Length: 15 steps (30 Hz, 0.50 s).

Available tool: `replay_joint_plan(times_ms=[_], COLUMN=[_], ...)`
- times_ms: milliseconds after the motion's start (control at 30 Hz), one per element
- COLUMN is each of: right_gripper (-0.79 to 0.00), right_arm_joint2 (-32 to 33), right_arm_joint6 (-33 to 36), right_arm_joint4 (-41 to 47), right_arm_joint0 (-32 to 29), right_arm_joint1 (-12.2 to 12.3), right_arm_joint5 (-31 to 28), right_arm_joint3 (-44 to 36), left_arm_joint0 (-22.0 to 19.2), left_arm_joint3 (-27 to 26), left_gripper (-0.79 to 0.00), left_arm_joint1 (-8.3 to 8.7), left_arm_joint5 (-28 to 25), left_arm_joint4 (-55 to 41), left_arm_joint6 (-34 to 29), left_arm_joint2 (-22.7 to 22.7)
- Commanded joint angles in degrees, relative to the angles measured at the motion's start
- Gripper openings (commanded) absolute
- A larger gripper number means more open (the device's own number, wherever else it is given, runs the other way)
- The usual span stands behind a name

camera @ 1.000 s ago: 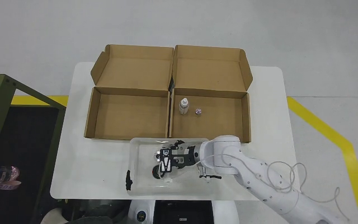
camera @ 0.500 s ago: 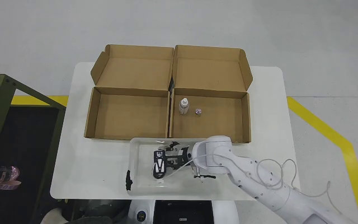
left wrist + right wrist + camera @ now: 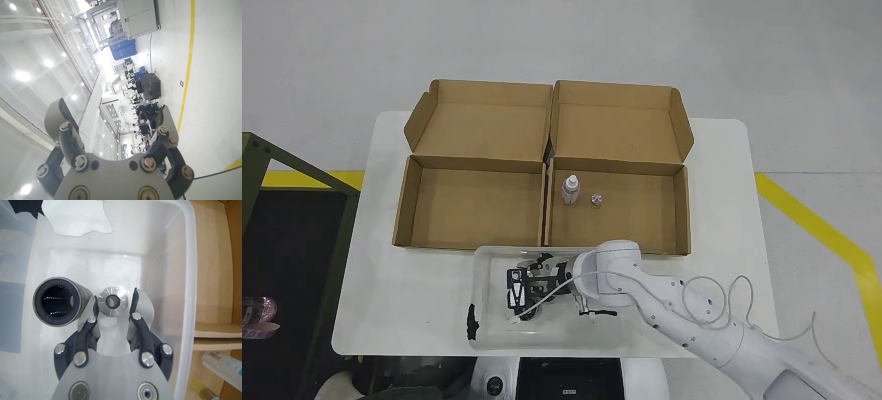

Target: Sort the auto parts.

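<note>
And the right gripper (image 3: 115,297) has slid further along the clear bin (image 3: 482,262), a steady creep over this last second from nearer the middle toward the far-left end as seen from above, and now it sits low inside, right over its target. That looks to me like the lining-up done and the pick about to begin, so we're early in this round of sorting. Its jaws are drawn in narrow, one on each side of the silver part (image 3: 113,304), very close on both flanks, though I can't say whether either pad is actually touching yet. The part stands on the bin floor: short and round, bright metal, with fine radial machining marks across its flat face and a dark bore at the centre. Just beside it, hard up against the outside of one finger, lies a larger bearing (image 3: 56,301), a steel sleeve with a black end and rows of tiny balls glinting down its bore. Crowded, that; a closing jaw could nudge it. The left gripper (image 3: 112,106) is well out of this, pointed out across the room, fingers spread wide with nothing between them. Beyond the bin, the right-hand cardboard box (image 3: 642,215) already holds a small bottle (image 3: 570,189).
</note>
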Motion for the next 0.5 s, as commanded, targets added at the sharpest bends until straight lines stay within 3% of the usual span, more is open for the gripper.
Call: replay_joint_plan(times_ms=[0,233,367,467], right_gripper=[-0.446,-0.505,-0.600,-0.748], right_arm_joint2=[-0.28,-1.05,-1.15,-0.93], right_arm_joint6=[-0.12,-0.03,0.03,0.11], right_arm_joint4=[0.05,-0.06,-0.24,-0.43], right_arm_joint0=[0.31,0.98,0.96,0.84], right_arm_joint1=[-0.34,-1.38,-1.72,-1.83], right_arm_joint5=[0.11,0.09,-0.15,-0.34], right_arm_joint3=[0.75,2.51,2.50,1.98], left_arm_joint0=[0.00,0.00,0.00,0.00], left_arm_joint3=[0.00,0.00,0.00,0.00], left_gripper=[0.000,0.000,0.000,0.000], left_arm_joint1=[0.00,0.00,0.00,0.00], left_arm_joint5=[0.00,0.00,0.00,0.00], left_arm_joint4=[0.00,0.00,0.00,0.00], left_arm_joint6=[0.00,0.00,0.00,0.00], left_arm_joint2=[0.00,0.00,0.00,0.00])
